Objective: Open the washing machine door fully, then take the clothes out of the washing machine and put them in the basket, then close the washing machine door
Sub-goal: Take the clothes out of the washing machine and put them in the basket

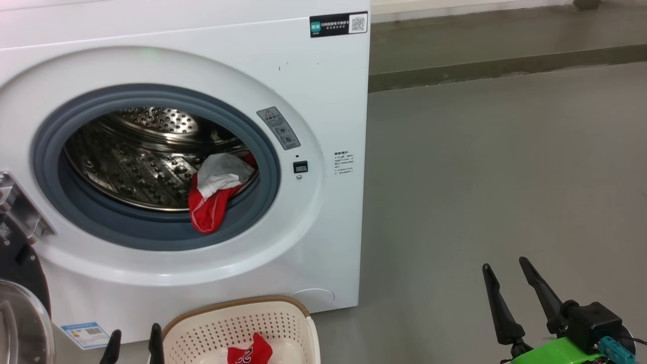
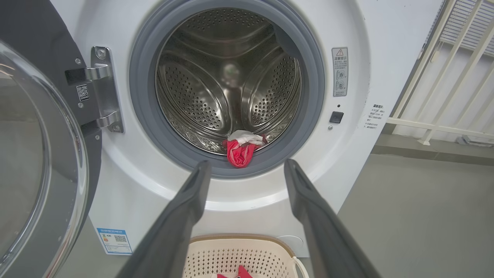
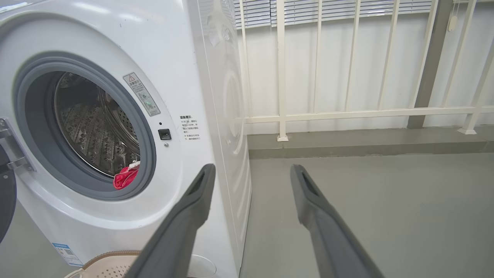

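The left jaws and the right jaws gape wide, empty. Ahead of the left jaws a red and white jersey droops over the grey gasket. It looks light and limp, probably best pinched at its hanging red fold.

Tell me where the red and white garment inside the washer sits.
In the head view, the red and white garment lies in the washing machine, at the lower right of its opening, draped over the grey gasket, above the basket.

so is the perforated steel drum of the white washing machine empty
No, a red and white garment lies at the drum's front edge, over the grey gasket.
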